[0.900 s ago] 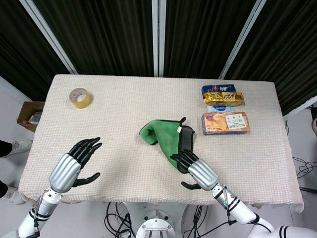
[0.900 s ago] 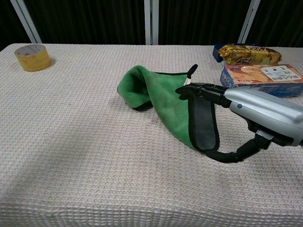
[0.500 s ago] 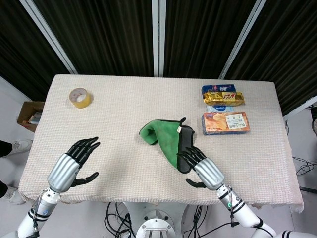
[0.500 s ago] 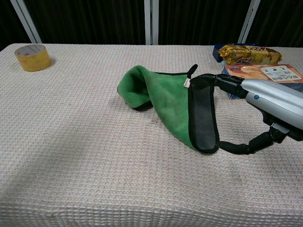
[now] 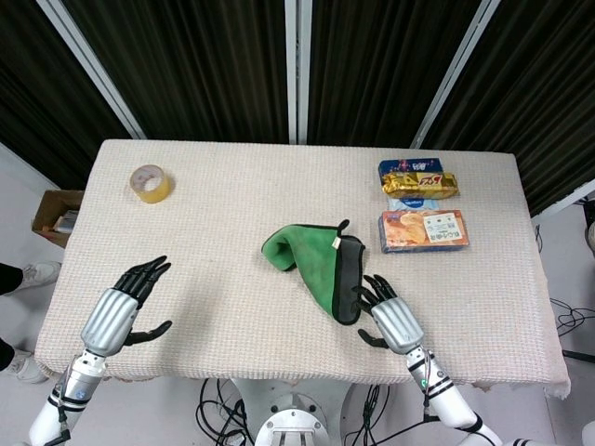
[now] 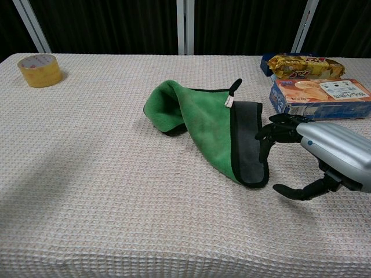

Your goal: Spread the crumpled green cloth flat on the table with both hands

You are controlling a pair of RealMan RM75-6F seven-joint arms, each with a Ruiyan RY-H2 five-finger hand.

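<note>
Right hand [image 6: 324,152] withdrawn, fingers [image 6: 277,128] beside green cloth [image 6: 200,119]

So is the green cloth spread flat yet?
No. The green cloth lies folded, a raised loop at its left, grey underside turned up on the right.

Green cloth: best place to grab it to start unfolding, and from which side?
Probably the grey folded-over flap along the green cloth's right edge, approached from the right by the right hand, which is open beside it. That flap lies flat with a free edge; the left end is bunched into a rounded fold.
</note>
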